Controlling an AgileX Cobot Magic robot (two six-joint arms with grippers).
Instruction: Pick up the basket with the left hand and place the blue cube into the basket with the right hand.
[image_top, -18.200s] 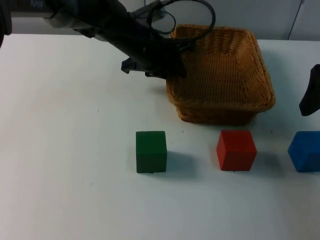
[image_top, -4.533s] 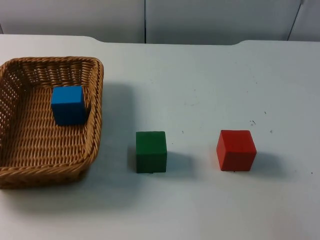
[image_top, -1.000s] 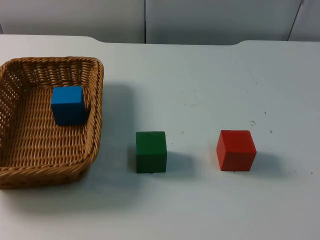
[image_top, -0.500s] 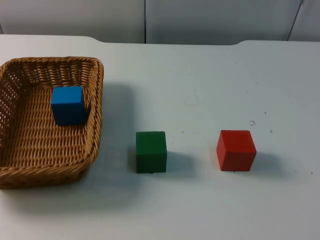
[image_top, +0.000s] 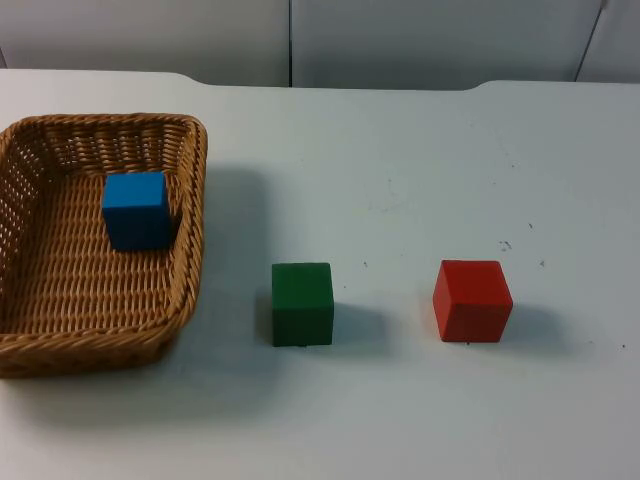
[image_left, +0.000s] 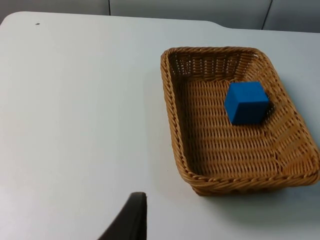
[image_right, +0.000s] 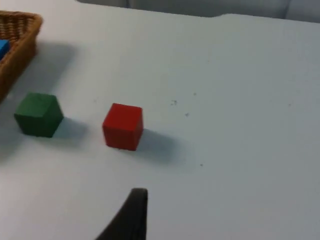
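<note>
The left gripper (image_left: 132, 215) hangs above the bare white table (image_top: 420, 150), holding nothing. Whether it is open or closed cannot be told. It is well apart from the basket (image_top: 195, 200), which lies ahead of it and off to one side. The basket (image_left: 170, 100) stands flat on the table rather than lifted, and nothing touches its rim. Judging by that, it is set down because its load is in.

The blue cube (image_top: 135, 208) sits inside the basket on the woven floor. It is toward the far end as seen from the left gripper and close to the side wall nearest the other cubes. In the left wrist view the blue cube (image_left: 245, 101) rests squarely and leans on nothing.

The green cube (image_top: 302, 302) stands on the table just outside the basket's wall, untouched. The red cube (image_top: 472, 298) stands farther along the same row. Neither belongs to the task.

The right gripper (image_right: 132, 212) waits over open table with nothing in it, and its state cannot be told either. The red cube (image_right: 123, 126) is near, ahead of it, and the green cube (image_right: 38, 114) lies beyond. The placing looks complete.
</note>
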